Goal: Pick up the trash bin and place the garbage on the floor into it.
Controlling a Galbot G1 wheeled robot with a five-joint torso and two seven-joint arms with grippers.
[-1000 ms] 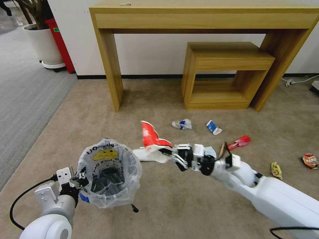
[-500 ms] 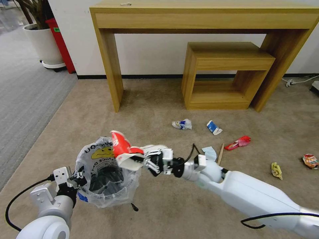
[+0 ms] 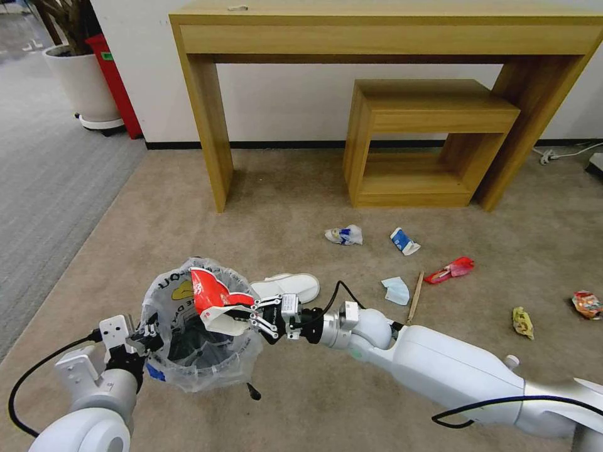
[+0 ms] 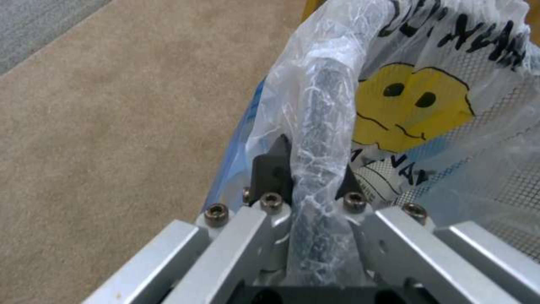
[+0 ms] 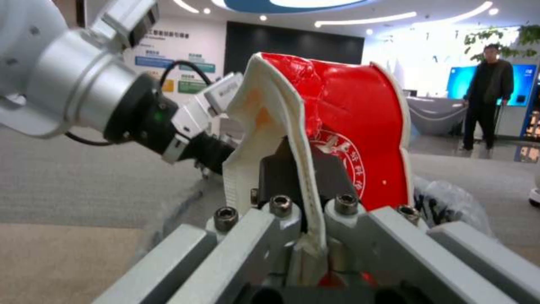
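Note:
The trash bin (image 3: 188, 367), black with a clear smiley-printed bag (image 4: 413, 105), hangs at the lower left. My left gripper (image 3: 147, 336) is shut on its bagged rim (image 4: 315, 126), one finger (image 4: 270, 169) outside the rim. My right gripper (image 3: 254, 314) is shut on a crushed red-white paper cup (image 3: 210, 296) and holds it over the bin's mouth; the cup's folded edge (image 5: 303, 139) sits between the jaws. On the carpet lie a white slipper (image 3: 289, 287), blue mask (image 3: 396, 290), wooden stick (image 3: 416, 295), red wrapper (image 3: 451, 269), blue-white carton (image 3: 403, 241), crumpled white-blue piece (image 3: 344, 235) and yellow wrapper (image 3: 522, 322).
A tall wooden console table (image 3: 210, 125) and a low wooden shelf (image 3: 427, 113) stand against the far wall. A white plant pot (image 3: 81, 81) and a red object (image 3: 116, 81) sit at the far left. Another wrapper (image 3: 587, 303) lies at the right edge, with a cable (image 3: 565, 152) behind it.
My right arm has swung left with the paper cup, from above the slipper to over the bin's mouth, uncovering the slipper. The left gripper keeps its hold on the bin.

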